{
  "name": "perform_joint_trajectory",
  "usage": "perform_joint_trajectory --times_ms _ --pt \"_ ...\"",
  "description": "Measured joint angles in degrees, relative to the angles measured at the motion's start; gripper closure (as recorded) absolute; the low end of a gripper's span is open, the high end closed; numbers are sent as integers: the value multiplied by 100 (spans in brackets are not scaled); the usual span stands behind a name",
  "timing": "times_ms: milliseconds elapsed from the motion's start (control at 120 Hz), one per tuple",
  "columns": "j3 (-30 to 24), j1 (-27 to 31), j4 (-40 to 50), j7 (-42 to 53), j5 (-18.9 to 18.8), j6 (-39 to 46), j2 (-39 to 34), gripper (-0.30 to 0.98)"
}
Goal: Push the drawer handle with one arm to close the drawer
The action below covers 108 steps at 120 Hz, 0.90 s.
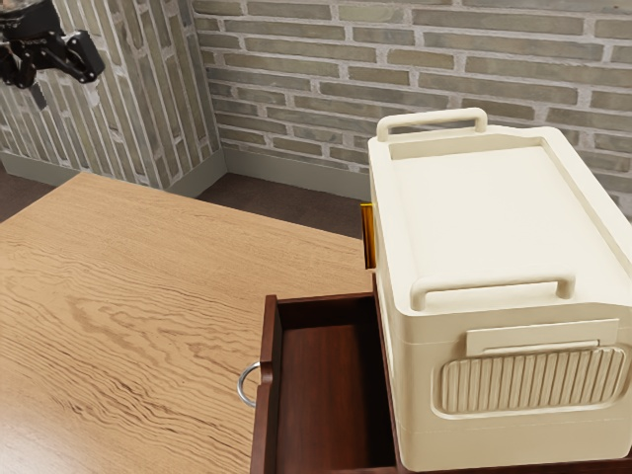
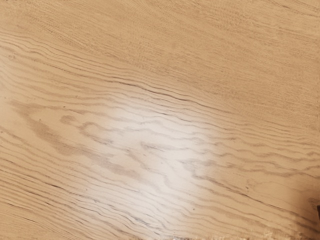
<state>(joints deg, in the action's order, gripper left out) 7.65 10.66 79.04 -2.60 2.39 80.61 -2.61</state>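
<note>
Wood table | drawer out beside cream box, metal handle on side away from box | probably light slide, slick rigid handle: push its middle squarely (no grip needed) | gripper well apart from box, jaws wide, empty

A wooden surface is lit by a soft glow, backed by brick walls and brown floor.

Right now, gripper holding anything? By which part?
Nothing held. The gripper is open, nothing between its fingers, away from the drawer handle.
</note>
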Motion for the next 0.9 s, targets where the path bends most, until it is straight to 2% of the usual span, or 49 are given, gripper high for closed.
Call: perform_joint_trajectory --times_ms 167,275,425,550,600,683,742,808,900 --pt "1 -293 -18 -31 -3 -26 -38 2" --pt "-202 -182 -996 -51 -25 -143 -854 2" --pt "-290 -507 -1154 -81 -12 -268 -1036 2" --pt "-520 -1485 -741 -55 -122 -332 -1398 2" --pt "-771 -1460 -47 -23 -140 -233 -1818 2" --pt "-1104 -1245 2651 36 -136 299 -3293 2" --pt "-955 -1226 4519 66 -114 732 -4099 2" --pt "-784 -1212 5968 94 -116 1149 -4491 2" --pt "-594 -978 7022 128 -128 1530 -4649 2"
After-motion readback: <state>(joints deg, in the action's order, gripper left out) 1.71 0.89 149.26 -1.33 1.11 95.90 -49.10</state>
